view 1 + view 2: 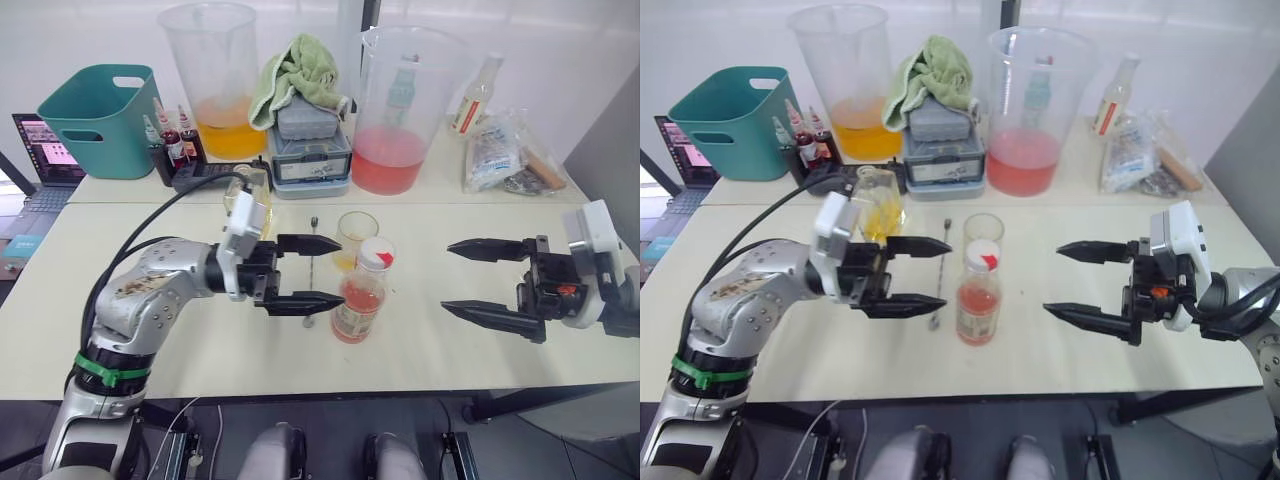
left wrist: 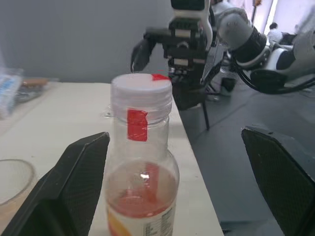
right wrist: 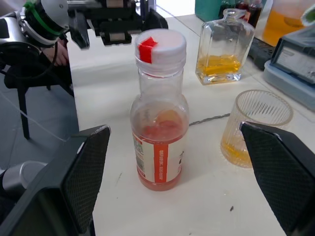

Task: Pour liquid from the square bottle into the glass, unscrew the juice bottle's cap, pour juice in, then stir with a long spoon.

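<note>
Juice bottle (image 1: 361,292) stands upright mid-worktop (image 1: 440,350), white cap (image 1: 376,253) with red tape on, about a third full of red juice. Left hand (image 1: 312,272) wide open, holding nothing, fingers level beside the bottle; likely lining up to steady it. Right hand (image 1: 487,282) also spread wide and empty, well apart on the other side, facing the bottle; probably meant for the cap. Ribbed glass (image 1: 356,238) just behind the bottle already holds amber liquid. Square bottle (image 3: 224,48) set back. Long spoon (image 1: 311,272) lies flat beside the glass, untouched.
</note>
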You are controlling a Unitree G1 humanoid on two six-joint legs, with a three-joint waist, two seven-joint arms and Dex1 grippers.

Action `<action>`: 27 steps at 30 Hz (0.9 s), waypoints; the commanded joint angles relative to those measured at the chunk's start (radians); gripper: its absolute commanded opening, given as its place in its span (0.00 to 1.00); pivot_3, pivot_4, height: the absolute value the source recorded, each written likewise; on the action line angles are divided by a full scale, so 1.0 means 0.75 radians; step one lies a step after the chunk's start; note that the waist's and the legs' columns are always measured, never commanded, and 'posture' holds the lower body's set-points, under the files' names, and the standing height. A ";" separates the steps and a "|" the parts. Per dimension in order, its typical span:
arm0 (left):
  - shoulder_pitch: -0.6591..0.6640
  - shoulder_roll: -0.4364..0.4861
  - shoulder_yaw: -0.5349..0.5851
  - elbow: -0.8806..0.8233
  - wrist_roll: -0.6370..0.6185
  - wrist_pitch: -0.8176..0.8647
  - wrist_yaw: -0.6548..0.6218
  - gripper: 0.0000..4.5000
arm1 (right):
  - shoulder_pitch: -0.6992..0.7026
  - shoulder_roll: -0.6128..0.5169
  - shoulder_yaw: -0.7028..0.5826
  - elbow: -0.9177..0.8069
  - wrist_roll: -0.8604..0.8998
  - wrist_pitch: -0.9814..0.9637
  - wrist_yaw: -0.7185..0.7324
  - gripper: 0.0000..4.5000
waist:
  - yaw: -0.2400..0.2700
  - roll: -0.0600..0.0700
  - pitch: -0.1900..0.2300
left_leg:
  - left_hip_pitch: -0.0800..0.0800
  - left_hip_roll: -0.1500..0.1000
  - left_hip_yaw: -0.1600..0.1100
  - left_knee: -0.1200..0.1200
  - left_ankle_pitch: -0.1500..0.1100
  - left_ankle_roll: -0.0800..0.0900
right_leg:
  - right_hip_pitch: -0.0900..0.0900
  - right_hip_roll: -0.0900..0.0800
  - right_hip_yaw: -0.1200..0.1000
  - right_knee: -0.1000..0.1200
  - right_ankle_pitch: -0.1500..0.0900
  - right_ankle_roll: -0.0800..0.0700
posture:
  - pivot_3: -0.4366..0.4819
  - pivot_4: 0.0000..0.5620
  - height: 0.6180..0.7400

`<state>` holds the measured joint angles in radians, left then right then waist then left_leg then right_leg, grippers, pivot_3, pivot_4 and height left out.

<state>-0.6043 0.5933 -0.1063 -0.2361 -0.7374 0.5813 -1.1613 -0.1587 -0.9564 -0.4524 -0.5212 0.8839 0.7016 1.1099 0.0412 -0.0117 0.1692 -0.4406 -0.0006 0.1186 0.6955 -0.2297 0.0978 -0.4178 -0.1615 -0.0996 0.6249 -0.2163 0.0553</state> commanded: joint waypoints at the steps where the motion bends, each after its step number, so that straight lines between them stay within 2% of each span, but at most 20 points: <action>1: -0.084 -0.038 -0.032 0.043 0.035 0.028 0.013 1.00 | 0.043 -0.016 -0.114 -0.104 0.063 0.024 -0.075 0.99 | -0.001 0.000 0.000 | 0.000 0.000 0.000 0.000 0.000 0.000 | 0.000 0.000 0.000 0.001 0.000 0.000 | 0.48 0.27 0.99; 8: -0.169 -0.133 -0.105 0.105 0.090 0.066 0.035 1.00 | 0.155 0.002 -0.219 -0.205 0.100 0.031 -0.197 0.99 | 0.007 0.000 0.000 | 0.000 0.000 -0.001 0.001 -0.001 0.002 | 0.001 0.000 0.000 0.000 0.000 0.000 | 0.48 0.27 0.99; 18: -0.215 -0.217 -0.181 0.129 0.245 0.035 0.092 1.00 | 0.154 -0.011 -0.205 -0.228 0.143 0.016 -0.298 0.99 | 0.007 -0.001 0.000 | 0.000 0.000 -0.001 0.001 -0.001 0.003 | 0.001 0.000 0.001 -0.001 0.000 0.000 | 0.48 0.27 0.99; 19: -0.218 -0.229 -0.180 0.134 0.258 0.035 0.108 0.91 | 0.139 -0.011 -0.194 -0.230 0.155 0.017 -0.311 1.00 | 0.007 -0.001 0.000 | 0.000 0.000 -0.001 0.002 -0.001 0.003 | 0.001 0.000 0.001 -0.001 0.000 0.000 | 0.48 0.27 0.99; 20: -0.219 -0.238 -0.176 0.138 0.266 0.036 0.117 0.88 | 0.129 -0.011 -0.187 -0.232 0.164 0.018 -0.320 1.00 | 0.007 -0.001 0.000 | 0.000 0.000 -0.001 0.002 -0.001 0.003 | 0.001 0.000 0.001 -0.001 0.000 0.000 | 0.48 0.27 0.99; 22: -0.227 -0.249 -0.171 0.154 0.275 0.037 0.119 0.73 | 0.102 -0.014 -0.165 -0.222 0.174 0.017 -0.331 1.00 | 0.004 -0.001 0.000 | 0.000 0.000 -0.001 0.002 -0.001 0.003 | 0.001 0.000 0.001 -0.001 0.000 0.000 | 0.48 0.27 0.99; 27: -0.202 -0.216 -0.183 0.129 0.306 0.016 0.080 0.37 | -0.048 -0.004 -0.045 -0.242 0.322 0.075 -0.462 1.00 | -0.002 -0.001 0.000 | 0.000 0.000 -0.001 0.002 -0.001 0.003 | 0.001 0.000 0.001 0.000 0.000 0.000 | 0.48 0.27 0.99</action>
<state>-0.7547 0.4255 -0.2408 -0.1132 -0.5134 0.6043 -1.0838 -0.1735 -0.9549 -0.4900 -0.6787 1.0760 0.7496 0.7973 0.0394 -0.0122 0.1694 -0.4406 -0.0006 0.1178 0.6965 -0.2306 0.0999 -0.4177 -0.1615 -0.0983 0.6247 -0.2163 0.0555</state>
